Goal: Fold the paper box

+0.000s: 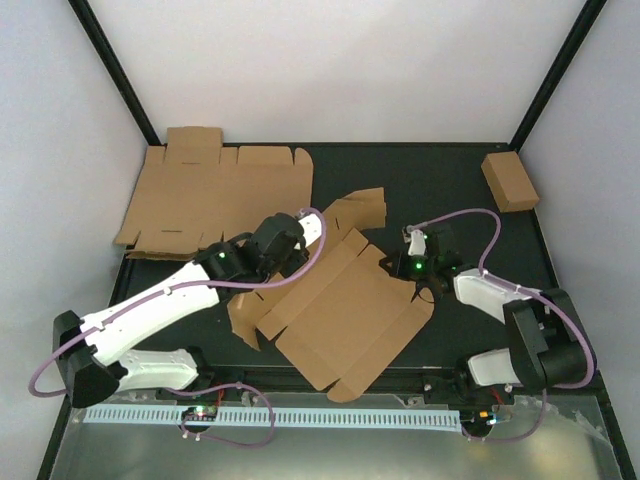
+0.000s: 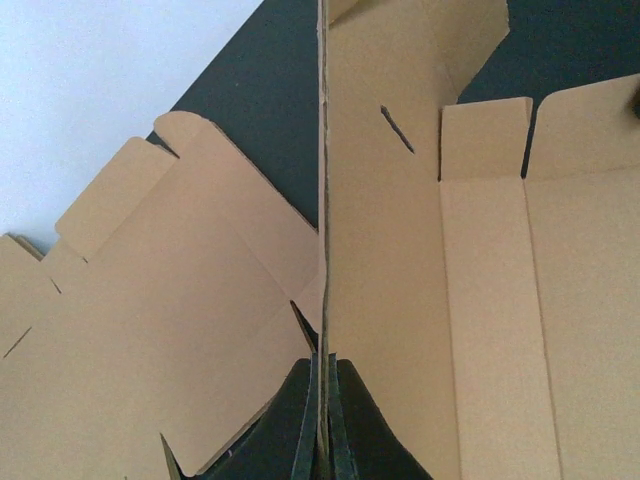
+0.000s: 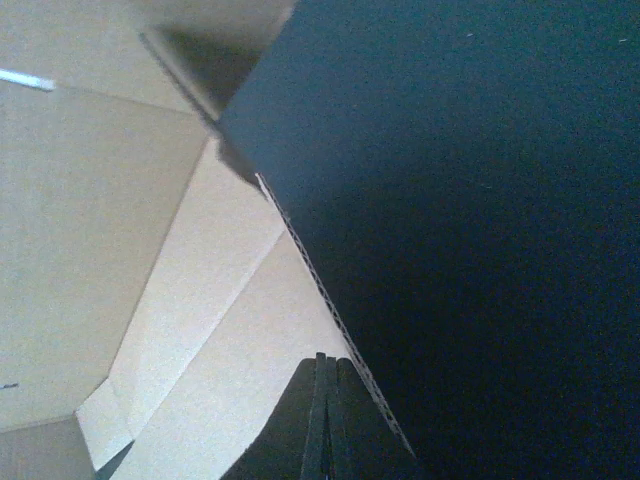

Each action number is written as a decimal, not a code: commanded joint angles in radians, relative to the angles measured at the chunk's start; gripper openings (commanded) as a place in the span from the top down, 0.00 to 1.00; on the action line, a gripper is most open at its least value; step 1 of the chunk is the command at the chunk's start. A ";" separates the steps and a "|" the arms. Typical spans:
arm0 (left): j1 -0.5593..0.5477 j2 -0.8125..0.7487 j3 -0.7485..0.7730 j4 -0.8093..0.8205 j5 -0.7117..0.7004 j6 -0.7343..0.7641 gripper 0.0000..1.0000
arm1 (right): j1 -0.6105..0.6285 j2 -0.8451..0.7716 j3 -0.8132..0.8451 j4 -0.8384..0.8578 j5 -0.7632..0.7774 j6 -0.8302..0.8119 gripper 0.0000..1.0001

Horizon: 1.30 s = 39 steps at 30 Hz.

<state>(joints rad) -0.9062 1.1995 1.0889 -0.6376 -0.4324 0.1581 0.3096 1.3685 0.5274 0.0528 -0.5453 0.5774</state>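
The paper box (image 1: 345, 310) is a brown corrugated die-cut sheet lying partly unfolded in the middle of the table. My left gripper (image 1: 303, 240) is at its far left side. In the left wrist view the gripper (image 2: 327, 405) is shut on the edge of a side panel (image 2: 385, 200), which stands upright on edge. My right gripper (image 1: 422, 290) is at the box's right edge. In the right wrist view the gripper (image 3: 322, 400) is shut with nothing showing between the pads, over a flap (image 3: 230, 330) beside its corrugated edge.
A second flat die-cut cardboard sheet (image 1: 220, 195) lies at the back left, also in the left wrist view (image 2: 150, 300). A small closed brown box (image 1: 509, 181) sits at the back right. The mat (image 1: 440, 180) is black. A white perforated rail (image 1: 300, 415) runs along the near edge.
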 commanded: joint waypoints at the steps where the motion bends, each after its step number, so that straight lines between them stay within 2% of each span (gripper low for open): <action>1: -0.003 -0.054 -0.011 0.011 0.026 -0.004 0.98 | -0.021 0.043 0.002 0.027 0.045 0.021 0.98; 13: -0.041 -0.092 -0.051 0.037 0.152 0.048 0.99 | -0.105 0.267 0.039 0.197 -0.077 0.079 0.98; 24: -0.091 -0.015 -0.047 0.008 0.219 0.115 0.98 | -0.124 0.300 -0.043 0.342 -0.147 0.129 0.98; 27: -0.102 0.014 -0.035 -0.006 0.188 0.106 0.98 | -0.127 0.284 -0.077 0.375 -0.138 0.149 0.98; 30: -0.126 0.047 -0.029 -0.015 0.061 0.079 0.98 | -0.138 0.238 -0.123 0.403 -0.133 0.158 0.98; 34: -0.142 0.075 -0.013 -0.028 -0.036 0.055 0.98 | -0.174 0.169 -0.133 0.335 -0.116 0.110 0.98; 35: -0.143 0.075 -0.010 -0.027 -0.046 0.056 0.99 | -0.184 0.147 -0.130 0.313 -0.121 0.076 0.96; 38: -0.143 0.072 -0.010 -0.020 -0.068 0.060 0.98 | -0.200 0.058 -0.140 0.260 -0.128 -0.008 0.77; 39: -0.143 0.072 -0.011 -0.018 -0.074 0.063 0.98 | -0.201 0.018 -0.147 0.238 -0.118 -0.040 0.73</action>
<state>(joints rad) -1.0428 1.2652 1.0561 -0.6170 -0.4477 0.2470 0.1234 1.5005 0.3901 0.3462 -0.6720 0.6636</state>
